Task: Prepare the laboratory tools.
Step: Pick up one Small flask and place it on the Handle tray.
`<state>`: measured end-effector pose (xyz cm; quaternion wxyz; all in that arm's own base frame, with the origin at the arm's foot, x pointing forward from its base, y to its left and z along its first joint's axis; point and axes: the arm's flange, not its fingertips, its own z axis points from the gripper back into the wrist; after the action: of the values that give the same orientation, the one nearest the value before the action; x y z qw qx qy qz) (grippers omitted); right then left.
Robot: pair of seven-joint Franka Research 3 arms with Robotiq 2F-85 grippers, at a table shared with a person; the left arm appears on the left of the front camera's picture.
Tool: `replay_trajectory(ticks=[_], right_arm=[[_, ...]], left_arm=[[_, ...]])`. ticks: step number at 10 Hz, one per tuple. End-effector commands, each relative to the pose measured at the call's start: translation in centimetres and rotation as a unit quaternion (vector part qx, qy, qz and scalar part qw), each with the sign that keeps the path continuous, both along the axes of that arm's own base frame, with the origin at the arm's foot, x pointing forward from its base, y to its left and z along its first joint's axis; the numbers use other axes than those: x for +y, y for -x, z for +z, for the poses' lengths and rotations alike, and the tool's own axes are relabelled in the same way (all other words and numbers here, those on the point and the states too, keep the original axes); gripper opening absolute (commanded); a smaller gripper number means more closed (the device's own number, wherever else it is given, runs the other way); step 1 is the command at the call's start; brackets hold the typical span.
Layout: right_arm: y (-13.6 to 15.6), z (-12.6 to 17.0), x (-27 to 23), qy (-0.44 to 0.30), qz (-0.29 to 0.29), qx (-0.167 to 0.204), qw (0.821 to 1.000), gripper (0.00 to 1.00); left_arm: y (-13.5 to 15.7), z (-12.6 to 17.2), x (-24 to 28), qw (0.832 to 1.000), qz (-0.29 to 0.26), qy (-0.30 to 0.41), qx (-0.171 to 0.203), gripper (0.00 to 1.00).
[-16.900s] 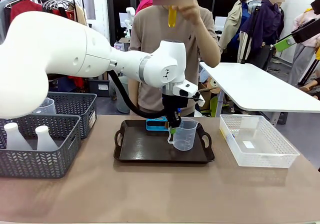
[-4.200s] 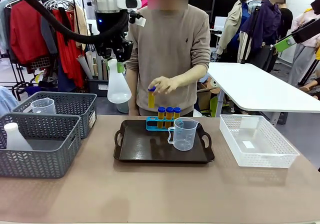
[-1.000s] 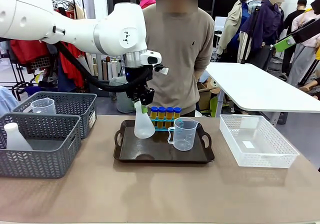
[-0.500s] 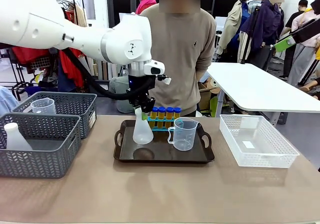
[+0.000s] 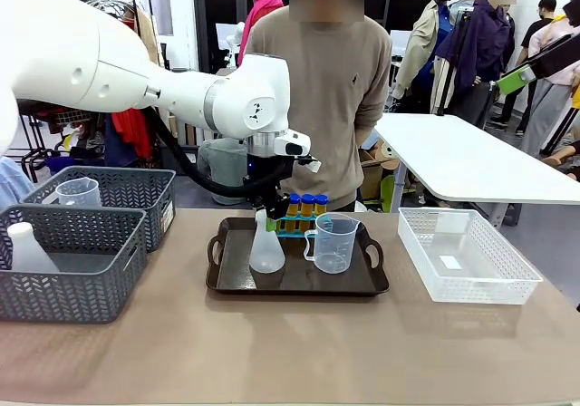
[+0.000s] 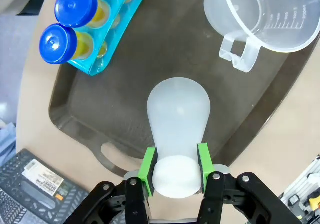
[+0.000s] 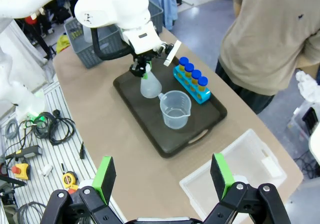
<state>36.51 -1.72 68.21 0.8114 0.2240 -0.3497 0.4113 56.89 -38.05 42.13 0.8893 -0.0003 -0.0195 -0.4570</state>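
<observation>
In the front view, the conical flask (image 5: 266, 250) is now lower and further right than half a second ago, and its base appears to be seated on the black tray (image 5: 237, 282), just left of the measuring beaker (image 5: 333, 242). A second ago it was still carried above the tray's left part. The placing step is therefore judged nearly done, with only the release left. The left gripper (image 5: 268, 217) is clamped on the flask's neck from above. Behind it, the blue rack (image 5: 292, 232) holds four blue-capped orange tubes (image 5: 307, 205).

In the left wrist view, the flask's neck (image 6: 174, 174) is pinched between the green pads (image 6: 148, 164), and its wide body spreads out below onto the tray floor. The rack lies up and to the left, well apart from the flask; the beaker's handle (image 6: 239, 55) is near but not touching.

In the right wrist view, the right gripper (image 7: 162, 179) is held high above the table with its fingers spread wide and nothing between them; tray, flask, beaker and rack are seen far below.
</observation>
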Motion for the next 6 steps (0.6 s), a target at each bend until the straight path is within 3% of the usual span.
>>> replay_trajectory(ticks=[1,4,5,6], right_arm=[[-0.1,0.1,0.1,-0.012,0.009,-0.008,1.000,1.00],[-0.1,0.1,0.1,-0.012,0.009,-0.008,1.000,1.00],[-0.1,0.1,0.1,-0.012,0.009,-0.008,1.000,1.00],[-0.1,0.1,0.1,-0.012,0.009,-0.008,1.000,1.00]], left_arm=[[-0.3,0.4,0.2,1.000,-0.008,-0.004,-0.003,0.32],[-0.2,1.1,0.5,1.000,0.003,0.004,-0.005,0.90],[-0.3,1.2,0.7,1.000,0.004,0.007,-0.003,1.00],[-0.1,1.5,0.9,1.000,0.004,0.012,-0.003,1.00]])
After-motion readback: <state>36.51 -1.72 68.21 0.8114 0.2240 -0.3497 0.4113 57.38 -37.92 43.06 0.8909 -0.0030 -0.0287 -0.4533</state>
